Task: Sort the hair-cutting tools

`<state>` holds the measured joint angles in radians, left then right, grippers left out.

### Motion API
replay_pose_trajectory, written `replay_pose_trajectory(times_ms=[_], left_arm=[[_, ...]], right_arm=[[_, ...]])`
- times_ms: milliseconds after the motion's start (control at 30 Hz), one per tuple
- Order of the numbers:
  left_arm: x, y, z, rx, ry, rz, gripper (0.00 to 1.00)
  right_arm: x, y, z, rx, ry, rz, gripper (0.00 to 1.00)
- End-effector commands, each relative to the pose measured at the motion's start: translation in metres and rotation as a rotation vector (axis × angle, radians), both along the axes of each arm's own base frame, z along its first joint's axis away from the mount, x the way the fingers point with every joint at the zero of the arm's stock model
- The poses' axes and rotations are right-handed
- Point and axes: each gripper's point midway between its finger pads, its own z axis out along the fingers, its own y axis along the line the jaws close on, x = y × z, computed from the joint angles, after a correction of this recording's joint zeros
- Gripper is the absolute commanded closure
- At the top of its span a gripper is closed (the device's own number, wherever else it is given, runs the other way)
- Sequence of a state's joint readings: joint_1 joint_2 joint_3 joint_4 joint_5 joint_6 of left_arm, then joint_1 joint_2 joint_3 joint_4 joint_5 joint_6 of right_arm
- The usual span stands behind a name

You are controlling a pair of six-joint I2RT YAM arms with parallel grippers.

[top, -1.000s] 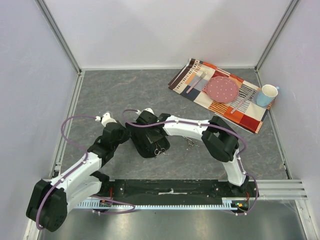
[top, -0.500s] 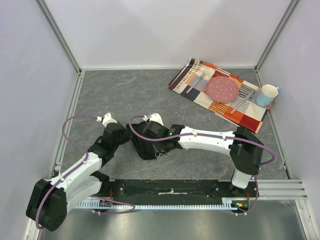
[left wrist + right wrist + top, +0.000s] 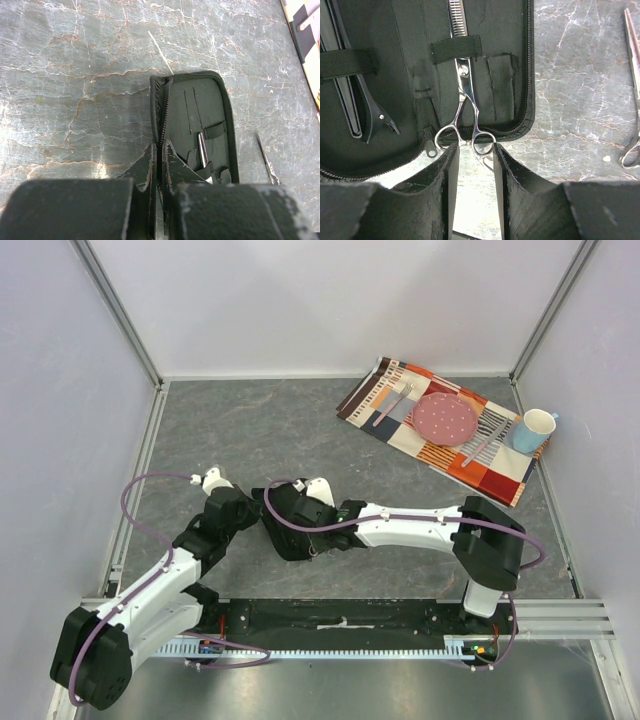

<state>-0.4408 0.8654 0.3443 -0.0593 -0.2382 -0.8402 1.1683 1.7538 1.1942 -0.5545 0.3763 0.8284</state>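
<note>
Drawn back since a second ago, the right arm (image 3: 410, 525) still has its elbow bent, now further out to the right. Its wrist has slid right over the black fabric case (image 3: 510, 30), while the left arm (image 3: 170, 570) has barely shifted.

Seen from the right wrist, the right end effector (image 3: 472, 165) stands with its fingers (image 3: 445, 190) apart and a clear gap between them. Their tips sit just at the ring handles of a pair of toothed scissors (image 3: 465, 95). Those scissors lie inside the open case, blade tucked under a black elastic strap (image 3: 456, 49), rings poking out past the zipper edge over the stone. Whether the fingertips touch the rings cannot be told.

Left of them, under another strap, sits a black hair clip (image 3: 372, 117). A second pair of scissors (image 3: 634, 90) lies loose on the tabletop, right of the case and apart from it.

From the left wrist, the left end effector (image 3: 160, 150) is pressed together on the case's zippered left edge, which runs down between its tips.

Well apart at the back right, a patterned placemat (image 3: 500, 465) carries a pink plate (image 3: 445, 418), with a blue cup (image 3: 535, 430) at its right end.
</note>
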Motion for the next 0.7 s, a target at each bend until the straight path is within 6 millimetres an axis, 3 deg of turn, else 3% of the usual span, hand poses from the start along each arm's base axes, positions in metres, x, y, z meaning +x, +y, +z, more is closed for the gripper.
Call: replay_pose_trajectory(times_ms=[0,667], left_arm=[[0.003,-0.001,0.008,-0.023,-0.021,0.025,0.98],[0.004,-0.001,0.006,-0.015,-0.018,0.018,0.98]], right_arm=[[-0.001,0.006,-0.011,0.022,-0.005,-0.05,0.6],[-0.011,0.007,-0.041,-0.005,0.042,-0.065,0.59]])
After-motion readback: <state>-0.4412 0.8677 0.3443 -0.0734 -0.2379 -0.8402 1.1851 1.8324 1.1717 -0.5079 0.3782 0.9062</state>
